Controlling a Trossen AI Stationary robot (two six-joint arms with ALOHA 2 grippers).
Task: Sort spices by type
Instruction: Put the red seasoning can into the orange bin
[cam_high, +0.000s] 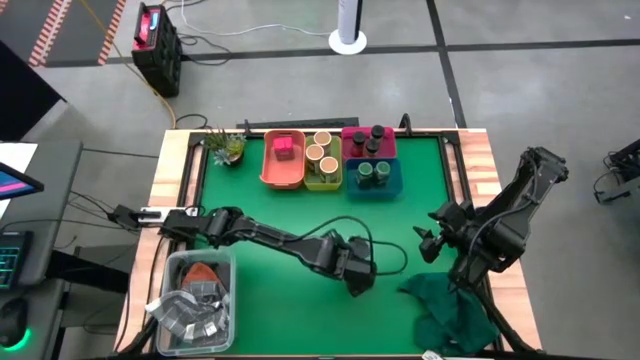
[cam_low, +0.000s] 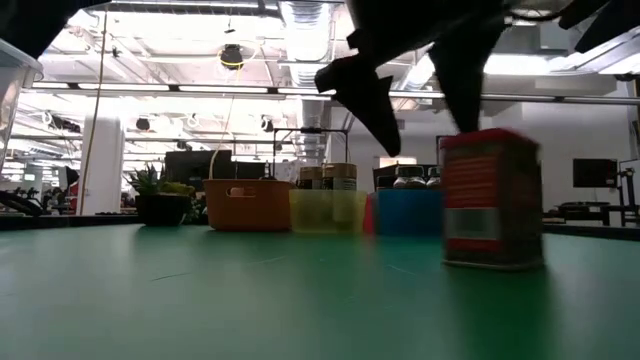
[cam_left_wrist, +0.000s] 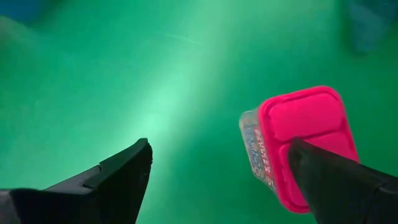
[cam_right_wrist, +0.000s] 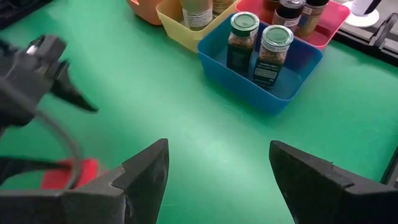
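Observation:
A pink-lidded cube box (cam_left_wrist: 298, 140) stands upright on the green table near its middle (cam_low: 490, 200). My left gripper (cam_left_wrist: 217, 149) hangs open above it, pointing steeply down. One finger (cam_left_wrist: 336, 180) is over the lid's edge and the other (cam_left_wrist: 118, 180) is over bare table beside the box. My right gripper (cam_right_wrist: 217, 180) waits open above the table's right side (cam_high: 428, 245), holding nothing. At the far edge, another pink box (cam_high: 285, 148) sits in the orange bin, tan-topped jars (cam_high: 322, 152) in the yellow-green bin, dark-capped jars (cam_high: 368, 140) in the pink bin and green-capped jars (cam_right_wrist: 260, 43) in the blue bin. My left gripper has one finger over the near edge of the pink box's lid (cam_left_wrist: 292, 127), coming from above. I cannot tell whether that finger touches the lid. The box stands on the table.
The bins (cam_high: 283, 175) stand in a row at the far edge, beside a small potted plant (cam_high: 228, 148). A clear tub (cam_high: 195, 300) of packets sits at the near left corner. A dark green cloth (cam_high: 450, 310) lies bunched at the near right.

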